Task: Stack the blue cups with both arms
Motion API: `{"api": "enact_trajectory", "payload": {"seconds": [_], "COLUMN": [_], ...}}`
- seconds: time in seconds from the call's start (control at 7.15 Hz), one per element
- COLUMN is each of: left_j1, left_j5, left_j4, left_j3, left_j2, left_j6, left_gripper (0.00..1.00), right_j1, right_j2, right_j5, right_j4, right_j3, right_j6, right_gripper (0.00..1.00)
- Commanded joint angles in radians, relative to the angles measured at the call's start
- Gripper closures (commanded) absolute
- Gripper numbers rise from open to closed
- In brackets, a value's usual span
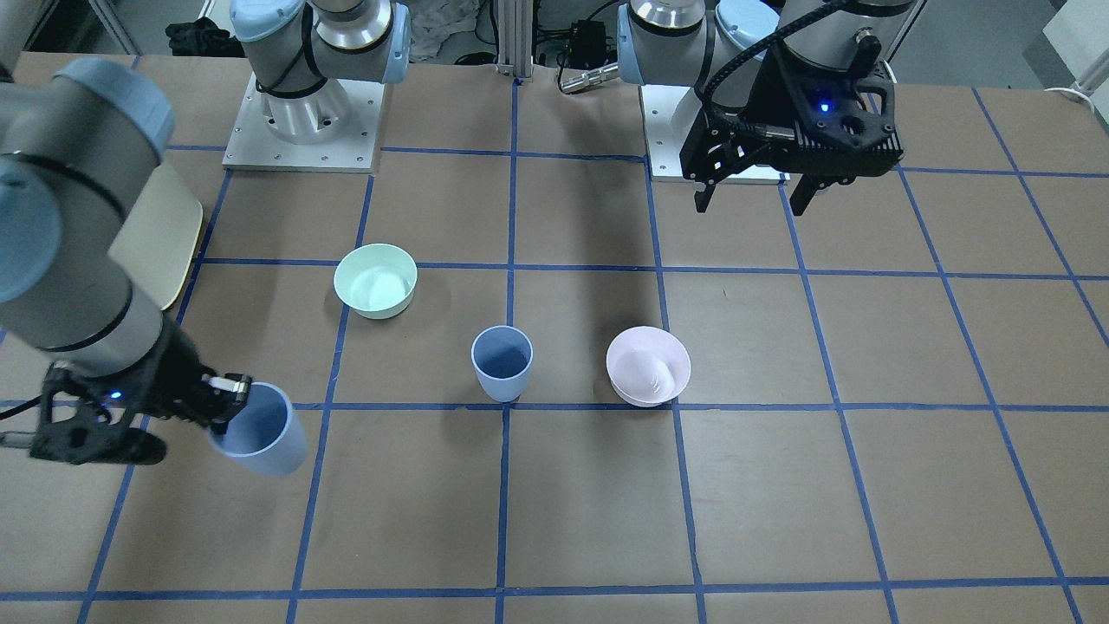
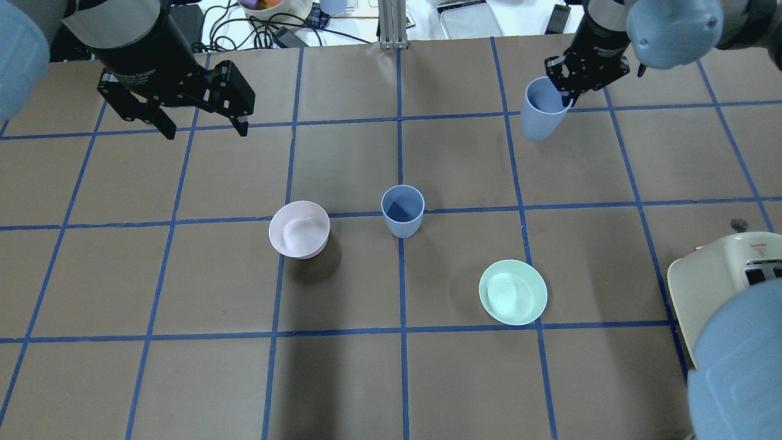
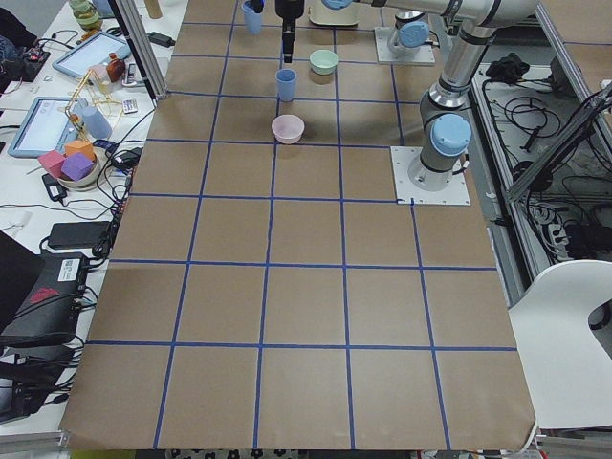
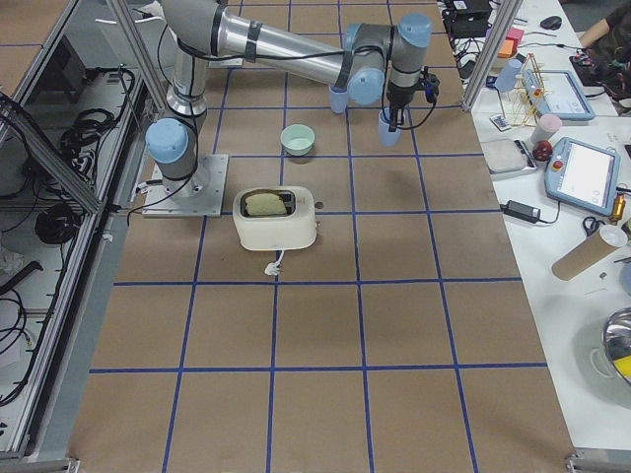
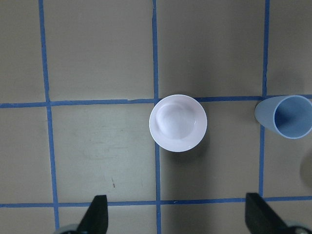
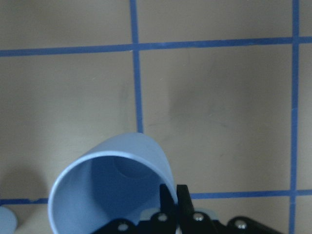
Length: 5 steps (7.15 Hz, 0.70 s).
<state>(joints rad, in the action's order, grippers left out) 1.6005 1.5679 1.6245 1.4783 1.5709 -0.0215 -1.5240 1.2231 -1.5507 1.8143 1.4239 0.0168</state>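
I am in the carry step. My right fingers (image 1: pixel 227 392) are pinched on the wall of the held cup (image 2: pixel 542 111) at its rim, 1 finger inside and 1 outside as the right wrist view shows it. The cup hangs about upright and, by my reading, clear of the table (image 2: pixel 122 275), out on the robot's right and far side. The second cup (image 2: pixel 402 211) stands upright, mouth open, near the middle of the table on a crossing of the blue tape lines. The pink bowl (image 2: pixel 299 229) sits beside it on the robot's left, and the green bowl (image 2: pixel 512 292) lies nearer the robot on its right; none of these touch. My left fingers (image 2: pixel 242 127) are spread wide with nothing in them, hovering over the left side, well apart from both cups. The left wrist view looks straight down on the pink bowl, with the second cup at its edge. So 1 of 2 cups is in hand and nothing is stacked yet. The next move, as I judge it, calls for bringing the held cup over the second cup, keeping it upright so its base points down over the open mouth, then lowering it in before letting go. I would watch for any tilt: a base that meets the rim off-centre could tip the second cup. The left fingers could close on that cup to steady it.
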Motion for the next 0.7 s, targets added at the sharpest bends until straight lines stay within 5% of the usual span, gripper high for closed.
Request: {"api": "enact_trajectory", "payload": {"seconds": [0.0, 0.28, 0.56], "left_j1": [-0.001, -0.001, -0.001], "left_j5": [0.000, 0.001, 0.001], "left_j4": [0.000, 0.000, 0.003], "left_j3": [-0.001, -0.001, -0.001], "left_j2": [0.000, 0.000, -0.002], "left_j6": [0.000, 0.000, 0.000], "left_gripper": [0.00, 0.00, 0.00], "right_j1": [-0.205, -0.385, -0.420], "right_j2": [0.074, 0.081, 0.069], "right_j5": [0.003, -0.009, -0.014], "right_j4": [-0.052, -0.058, -0.056], "right_j3": [0.001, 0.007, 0.015], "right_j6": [-0.211, -0.424, -0.433], "right_gripper": [1.00, 1.00, 1.00]}}
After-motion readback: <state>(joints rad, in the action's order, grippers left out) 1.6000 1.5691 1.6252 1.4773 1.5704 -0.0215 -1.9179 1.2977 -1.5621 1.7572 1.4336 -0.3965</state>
